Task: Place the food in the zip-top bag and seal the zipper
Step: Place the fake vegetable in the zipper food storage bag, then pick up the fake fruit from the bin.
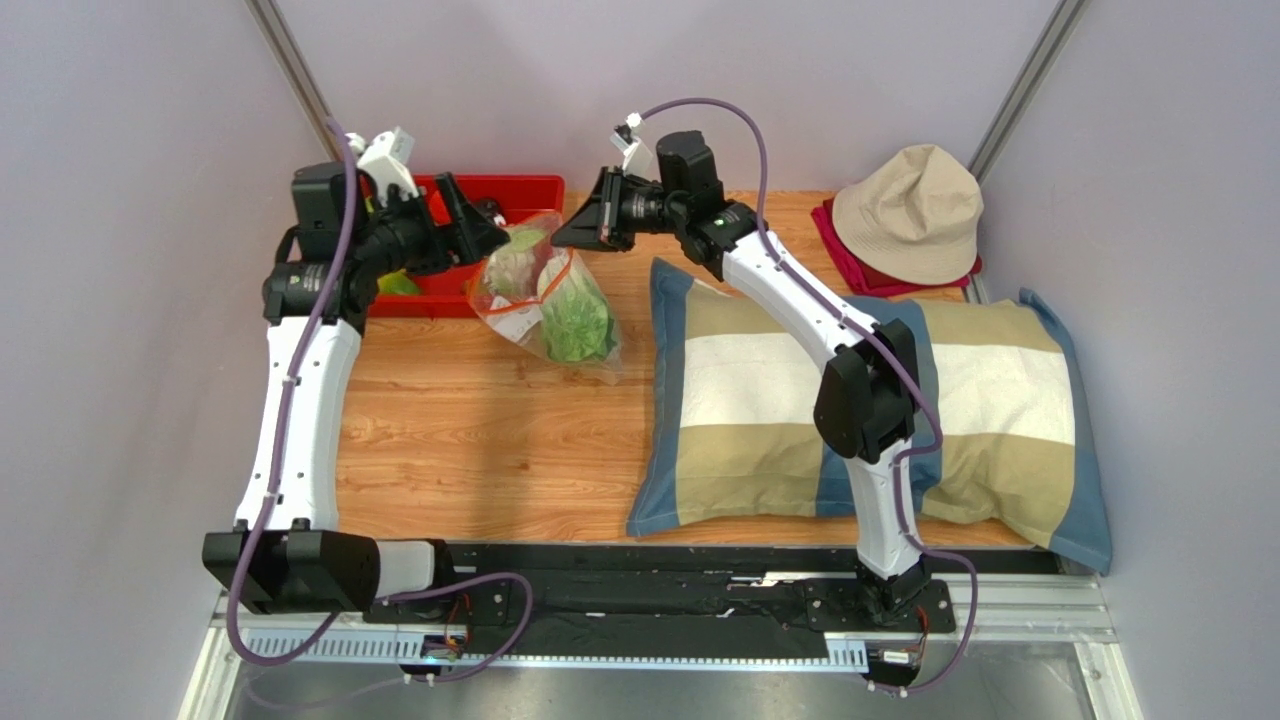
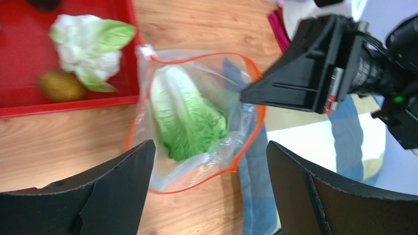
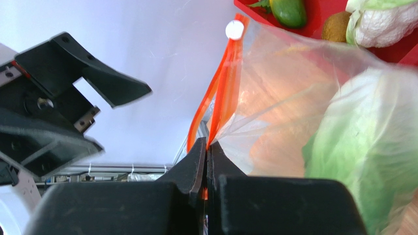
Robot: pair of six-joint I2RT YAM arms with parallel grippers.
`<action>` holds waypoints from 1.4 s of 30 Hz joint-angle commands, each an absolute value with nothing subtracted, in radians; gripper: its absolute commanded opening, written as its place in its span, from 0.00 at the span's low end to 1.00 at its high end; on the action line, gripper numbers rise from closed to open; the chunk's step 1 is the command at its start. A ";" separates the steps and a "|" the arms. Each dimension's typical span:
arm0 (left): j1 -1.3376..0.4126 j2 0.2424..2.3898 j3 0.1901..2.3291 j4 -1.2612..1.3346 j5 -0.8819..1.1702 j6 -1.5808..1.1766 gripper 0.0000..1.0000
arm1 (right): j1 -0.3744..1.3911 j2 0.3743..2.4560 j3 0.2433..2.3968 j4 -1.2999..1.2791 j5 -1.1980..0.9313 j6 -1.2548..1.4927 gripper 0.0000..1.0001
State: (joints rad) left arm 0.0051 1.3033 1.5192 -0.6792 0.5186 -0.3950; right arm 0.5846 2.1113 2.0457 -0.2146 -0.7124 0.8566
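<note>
The zip-top bag lies on the wood table with its mouth held up and open; leafy green lettuce sits inside it. My right gripper is shut on the orange-red zipper at the mouth's rim; the white slider tab is at the strip's far end. My left gripper is open and empty above the bag's mouth, between the bag and the red tray. A cauliflower, a brown piece and a green piece lie in the tray.
A checked pillow fills the right half of the table, close beside the bag. A beige hat lies on a red cloth at the back right. The two grippers are close together over the bag.
</note>
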 commanded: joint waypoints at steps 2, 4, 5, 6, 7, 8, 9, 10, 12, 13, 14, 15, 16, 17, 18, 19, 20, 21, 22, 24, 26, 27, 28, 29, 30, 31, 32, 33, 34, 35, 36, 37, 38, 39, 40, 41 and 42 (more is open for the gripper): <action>0.110 1.322 1.520 -0.736 0.549 -0.308 0.91 | 0.577 2.080 2.060 -0.236 -0.736 0.760 0.00; 0.118 1.362 1.557 -0.736 0.503 -0.258 0.92 | 0.568 2.066 2.065 -0.305 -0.703 0.694 0.00; 0.118 1.383 1.581 -0.745 0.444 -0.232 0.92 | 0.566 2.060 2.062 -0.377 -0.662 0.614 0.00; 0.120 1.429 1.626 -0.756 0.398 -0.201 0.92 | 0.561 2.048 2.042 -0.403 -0.643 0.582 0.00; 0.123 1.455 1.647 -0.756 0.362 -0.183 0.92 | 0.554 2.042 2.028 -0.431 -0.618 0.545 0.00; 0.126 1.485 1.675 -0.762 0.318 -0.170 0.92 | 0.551 2.037 2.016 -0.481 -0.559 0.488 0.00; 0.135 1.540 1.713 -0.765 0.305 -0.160 0.92 | 0.545 2.033 1.988 -0.500 -0.536 0.456 0.00; 0.138 1.566 1.727 -0.756 0.296 -0.156 0.92 | 0.540 2.023 1.974 -0.526 -0.507 0.436 0.00; 0.137 1.652 1.791 -0.767 0.258 -0.153 0.90 | 0.532 2.014 1.947 -0.529 -0.443 0.405 0.00; 0.137 1.679 1.807 -0.765 0.261 -0.150 0.89 | 0.528 2.007 1.934 -0.529 -0.434 0.396 0.00; 0.137 1.704 1.824 -0.761 0.282 -0.149 0.89 | 0.528 2.005 1.931 -0.529 -0.423 0.388 0.00; 0.137 1.756 1.856 -0.758 0.291 -0.153 0.87 | 0.525 2.002 1.930 -0.528 -0.419 0.374 0.00; 0.135 1.779 1.865 -0.747 0.314 -0.152 0.86 | 0.525 1.997 1.928 -0.532 -0.411 0.364 0.00; 0.132 1.804 1.874 -0.730 0.352 -0.147 0.86 | 0.523 1.990 1.927 -0.537 -0.393 0.353 0.00; 0.130 1.862 1.916 -0.732 0.348 -0.150 0.86 | 0.523 1.987 1.924 -0.540 -0.382 0.347 0.00; 0.132 1.894 1.937 -0.735 0.350 -0.152 0.86 | 0.519 1.983 1.921 -0.546 -0.376 0.338 0.00; 0.132 1.926 1.962 -0.739 0.342 -0.149 0.86 | 0.515 1.979 1.918 -0.551 -0.368 0.331 0.00; 0.130 1.989 2.027 -0.771 0.321 -0.146 0.86 | 0.512 1.977 1.916 -0.552 -0.365 0.330 0.00; 0.133 2.012 2.052 -0.779 0.307 -0.146 0.86 | 0.508 1.977 1.916 -0.557 -0.368 0.328 0.00; 0.144 2.057 2.083 -0.767 0.258 -0.158 0.87 | 0.505 1.980 1.921 -0.557 -0.376 0.327 0.00; 0.156 2.069 2.085 -0.746 0.189 -0.173 0.87 | 0.503 1.983 1.925 -0.554 -0.386 0.325 0.00; 0.166 2.080 2.086 -0.730 0.163 -0.196 0.85 | 0.503 1.988 1.931 -0.554 -0.388 0.325 0.00; 0.169 2.086 2.088 -0.723 0.137 -0.205 0.85 | 0.503 1.990 1.936 -0.551 -0.390 0.325 0.00; 0.170 2.094 2.092 -0.719 0.083 -0.212 0.84 | 0.502 1.993 1.939 -0.554 -0.391 0.324 0.00; 0.172 2.120 2.115 -0.719 0.057 -0.222 0.82 | 0.503 1.996 1.944 -0.551 -0.393 0.327 0.00; 0.170 2.137 2.129 -0.716 0.031 -0.229 0.82 | 0.502 2.002 1.947 -0.552 -0.394 0.327 0.00; 0.172 2.154 2.149 -0.721 0.002 -0.238 0.82 | 0.502 2.008 1.950 -0.552 -0.399 0.327 0.00; 0.176 2.190 2.192 -0.738 0.002 -0.247 0.81 | 0.502 2.011 1.953 -0.554 -0.402 0.328 0.00; 0.190 2.206 2.207 -0.744 0.002 -0.258 0.81 | 0.502 2.019 1.960 -0.554 -0.402 0.331 0.00; 0.201 2.220 2.212 -0.744 0.003 -0.268 0.80 | 0.502 2.022 1.967 -0.554 -0.402 0.333 0.00; 0.207 2.221 2.203 -0.739 0.002 -0.273 0.80 | 0.502 2.025 1.970 -0.554 -0.400 0.333 0.00; 0.218 2.223 2.198 -0.739 0.002 -0.272 0.79 | 0.502 2.025 1.977 -0.555 -0.400 0.331 0.00; 0.225 2.223 2.192 -0.730 -0.030 -0.267 0.80 | 0.500 2.025 1.977 -0.554 -0.399 0.330 0.00; 0.232 2.221 2.180 -0.727 -0.035 -0.256 0.80 | 0.502 2.025 1.977 -0.554 -0.399 0.328 0.00; 0.247 2.224 2.177 -0.724 -0.040 -0.253 0.81 | 0.500 2.023 1.977 -0.551 -0.400 0.327 0.00; 0.255 2.232 2.175 -0.718 -0.029 -0.249 0.82 | 0.500 2.026 1.977 -0.552 -0.403 0.328 0.00; 0.264 2.240 2.184 -0.715 -0.019 -0.226 0.82 | 0.502 2.026 1.977 -0.552 -0.405 0.330 0.00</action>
